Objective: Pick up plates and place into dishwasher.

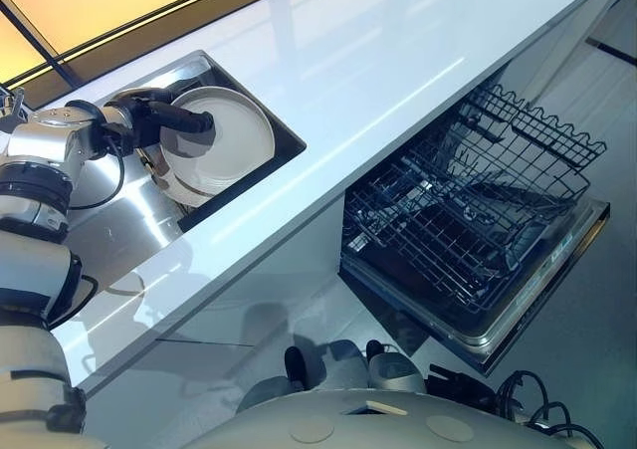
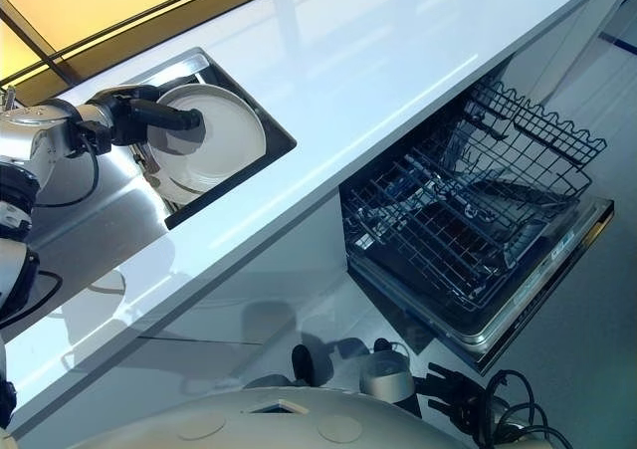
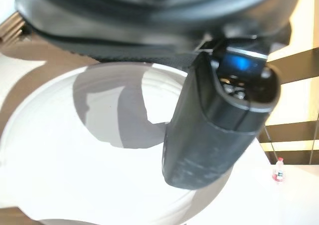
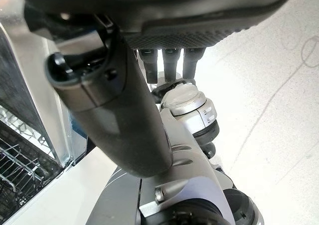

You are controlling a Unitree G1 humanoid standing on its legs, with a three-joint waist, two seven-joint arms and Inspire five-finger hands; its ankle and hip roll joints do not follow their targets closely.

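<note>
Plate (image 1: 234,135) leans in sink (image 1: 257,168), rim up for grabbing. Left robot hand (image 1: 149,118) thumb over its face, fingers hidden: can't tell if clamped. Dishwasher rack (image 1: 468,210) out, right of sink, ready. Right robot hand (image 4: 199,20) slack, empty, rt wrist view.

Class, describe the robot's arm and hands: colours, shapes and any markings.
The left arm is silver-grey, built of rounded segments with black bands. The left hand is dark, its thumb a thick rounded bar with a blue glint near its base. The right hand is dark too, with a dotted palm pad and slim fingers in a row.
</note>
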